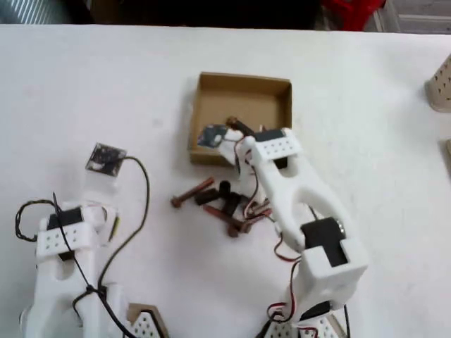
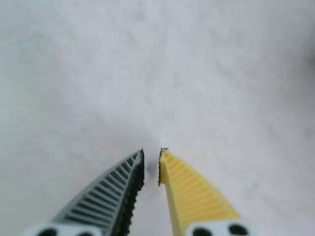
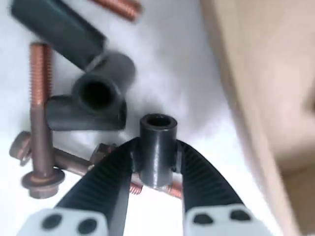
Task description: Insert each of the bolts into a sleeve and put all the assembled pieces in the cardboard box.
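My right gripper (image 3: 156,150) is shut on a black sleeve (image 3: 157,142) held upright, with a copper bolt's thread (image 3: 172,189) showing below it. It hangs at the front edge of the cardboard box (image 1: 243,105), whose wall (image 3: 256,98) is close beside it. Behind it on the table lie loose black sleeves (image 3: 96,91) and copper bolts (image 3: 39,108). In the high view that pile (image 1: 222,201) sits just in front of the box, beside the right arm (image 1: 296,190). My left gripper (image 2: 151,160) is shut over bare table, holding nothing.
The left arm (image 1: 63,239) stands at the lower left, well away from the pile, with a black cable (image 1: 141,204) looping beside it. One bolt (image 1: 192,191) lies at the pile's left end. A pale perforated object (image 1: 440,88) stands at the far right edge.
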Action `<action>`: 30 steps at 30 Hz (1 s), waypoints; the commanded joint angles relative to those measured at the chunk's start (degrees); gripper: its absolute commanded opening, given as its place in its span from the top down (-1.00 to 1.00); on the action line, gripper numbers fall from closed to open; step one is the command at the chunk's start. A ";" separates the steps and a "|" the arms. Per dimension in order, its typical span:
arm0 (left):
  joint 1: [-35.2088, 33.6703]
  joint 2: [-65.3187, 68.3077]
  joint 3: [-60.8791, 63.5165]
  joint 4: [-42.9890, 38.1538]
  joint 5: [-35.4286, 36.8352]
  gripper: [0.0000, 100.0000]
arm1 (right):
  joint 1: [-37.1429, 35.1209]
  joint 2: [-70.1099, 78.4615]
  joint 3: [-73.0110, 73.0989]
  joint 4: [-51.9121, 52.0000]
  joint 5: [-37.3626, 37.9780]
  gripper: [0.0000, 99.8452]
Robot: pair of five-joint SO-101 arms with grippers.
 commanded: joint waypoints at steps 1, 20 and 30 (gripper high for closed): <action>-0.48 0.31 -3.08 -1.32 6.51 0.83 | 2.42 -5.58 4.75 -2.51 -8.09 0.97; 38.11 0.84 -13.63 9.58 23.56 0.83 | 4.88 -11.12 15.21 -12.97 -12.57 0.97; 43.21 7.60 -12.48 2.73 24.00 0.83 | 3.91 -11.12 15.38 -12.97 -12.48 0.97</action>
